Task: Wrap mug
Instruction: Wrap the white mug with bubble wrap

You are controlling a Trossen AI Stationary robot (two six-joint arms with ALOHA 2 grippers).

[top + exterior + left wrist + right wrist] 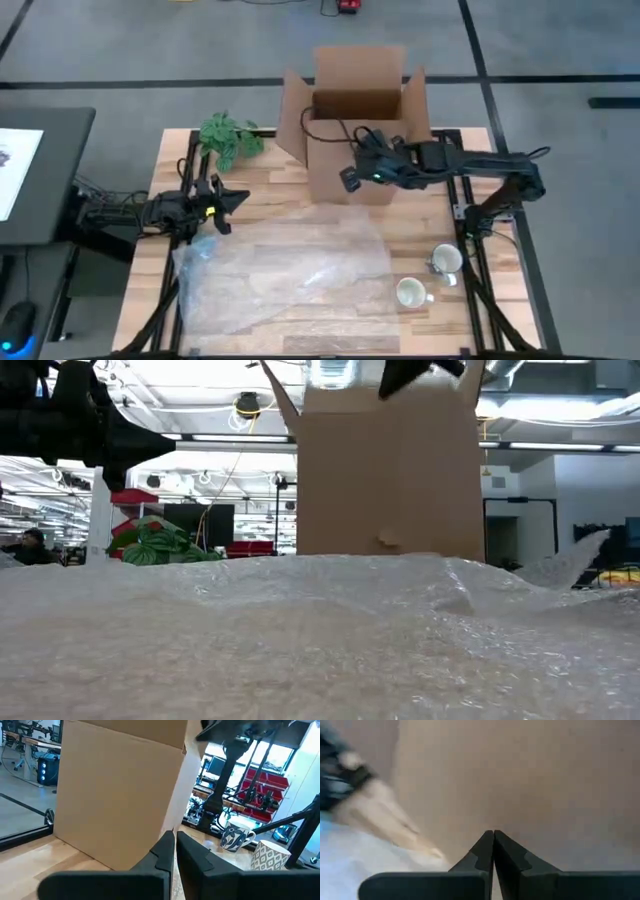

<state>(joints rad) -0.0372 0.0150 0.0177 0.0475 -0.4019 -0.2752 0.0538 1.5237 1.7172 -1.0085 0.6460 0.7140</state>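
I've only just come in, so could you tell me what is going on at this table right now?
The robot is set up to wrap a mug, but nothing is held yet. The left gripper is shut and empty at the far left edge of the bubble wrap sheet. The right gripper is shut, up against the open cardboard box. Two mugs, both patterned, stand unwrapped on the bare wood to the right of the sheet.

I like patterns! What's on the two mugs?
Left wrist view: one mug has blue swirls, the other mug tan diamonds.
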